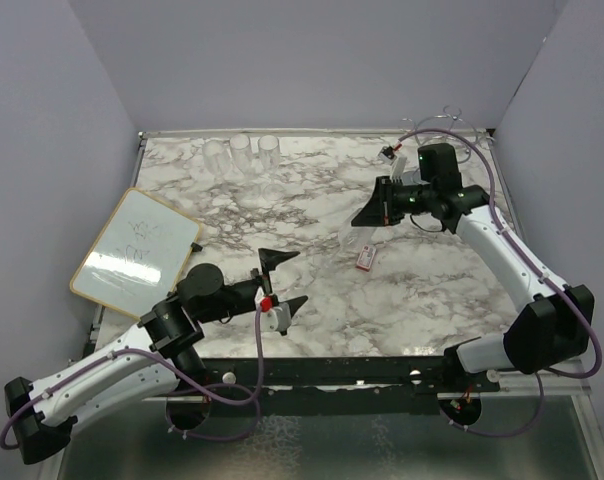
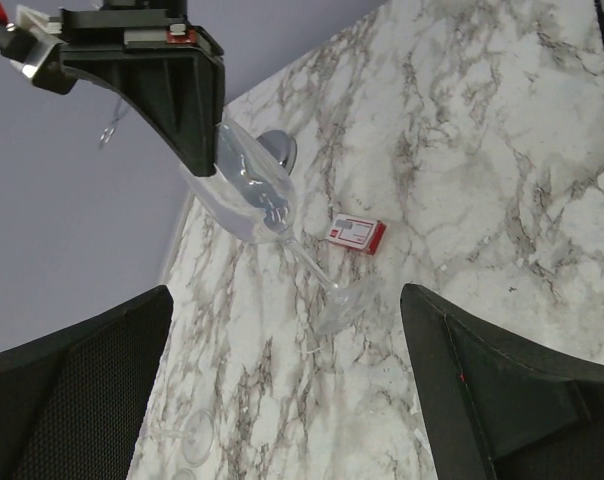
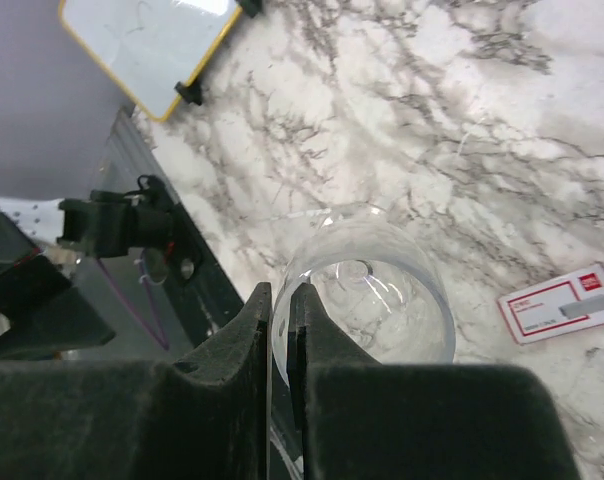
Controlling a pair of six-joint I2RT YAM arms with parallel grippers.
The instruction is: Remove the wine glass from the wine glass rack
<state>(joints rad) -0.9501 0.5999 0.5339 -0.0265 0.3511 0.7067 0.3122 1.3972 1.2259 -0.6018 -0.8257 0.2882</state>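
Right gripper is pinched on the glass rim, one finger inside the bowl, probably because that thin wall is easiest to hold. Glass hangs tilted over the table, well off the rack; left gripper gapes empty.

No legible text, red-and-white card print too small, whiteboard marks only faint scribbles
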